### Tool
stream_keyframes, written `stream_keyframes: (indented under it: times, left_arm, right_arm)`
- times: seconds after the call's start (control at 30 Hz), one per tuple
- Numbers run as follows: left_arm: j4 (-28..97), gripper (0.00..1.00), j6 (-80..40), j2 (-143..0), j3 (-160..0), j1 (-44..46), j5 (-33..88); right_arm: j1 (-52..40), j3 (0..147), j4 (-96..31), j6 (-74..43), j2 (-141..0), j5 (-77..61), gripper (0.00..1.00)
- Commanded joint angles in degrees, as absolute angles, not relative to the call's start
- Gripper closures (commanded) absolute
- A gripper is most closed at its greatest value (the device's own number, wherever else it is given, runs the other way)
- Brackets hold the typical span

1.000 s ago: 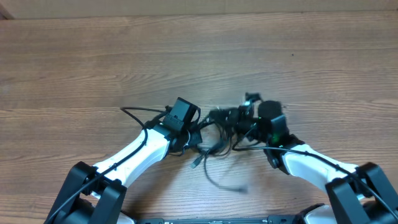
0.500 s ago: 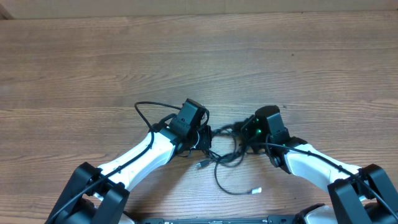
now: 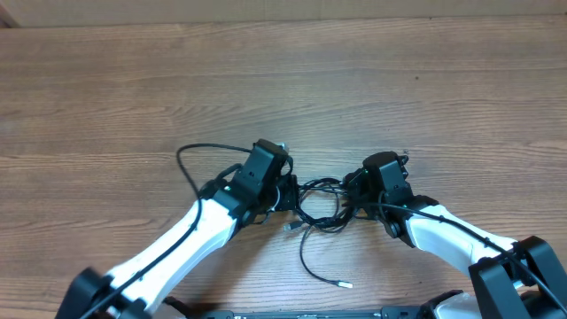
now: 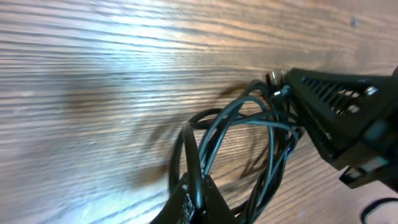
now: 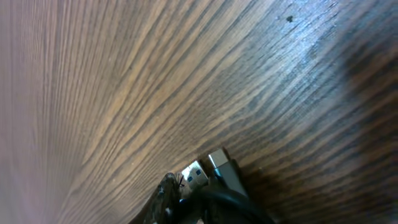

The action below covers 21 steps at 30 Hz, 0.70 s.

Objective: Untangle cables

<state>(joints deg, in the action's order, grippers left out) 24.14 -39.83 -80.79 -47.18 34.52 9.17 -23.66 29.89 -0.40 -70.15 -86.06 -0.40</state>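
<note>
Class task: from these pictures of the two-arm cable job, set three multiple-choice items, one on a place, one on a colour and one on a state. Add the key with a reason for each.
1. Where does the knot of cables lie on the table?
A. Between the left tool and the right tool
B. At the table's far edge
C. On top of the right arm's base

2. What colour are the cables?
A. Red
B. Black
C. White

3. What state is the left tool in?
A. Wide open, holding nothing
B. Out of every view
C. Shut on the cables

Key:
1 A: the overhead view shows the knot lying between the two tools.
2 B: the cables are black in both the overhead and left wrist views.
3 C: the left wrist view shows a strand pinched at its tip.
</note>
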Motion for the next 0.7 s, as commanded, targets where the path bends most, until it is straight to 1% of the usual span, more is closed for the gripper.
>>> stream_keyframes:
  times: [0.0,0.07,0.2,0.37,0.5,0.67]
  left_arm:
    - [26.4,0.96,-42.5,-74.7,-46.9,34.3,-0.3]
    - [30.2,0.96,-42.5,-69.8,-46.9,33.3,-6.2]
    - [36.7,0.96,-42.4,-61.0,-46.9,29.6,-11.6]
    - [43.7,0.96,-42.6,-50.4,-46.9,22.4,-12.2]
    - [48.5,0.96,-46.4,-43.8,-46.9,17.2,-12.3]
    - [51.3,0.96,-47.4,-38.0,-46.9,11.2,-14.0]
  right_arm:
    - [-23.1,29.6,-1.0,-68.7,-86.1,2.6,0.87]
    - [-23.1,29.6,-1.1,-68.7,-86.1,3.0,0.87]
    - [-23.1,29.6,-1.1,-68.7,-86.1,3.0,0.87]
    - [-23.1,29.6,-1.0,-68.7,-86.1,3.0,0.87]
    - [-23.1,29.6,-1.0,-68.7,-86.1,3.0,0.87]
    - [-23.1,29.6,-1.3,-68.7,-86.1,3.0,0.87]
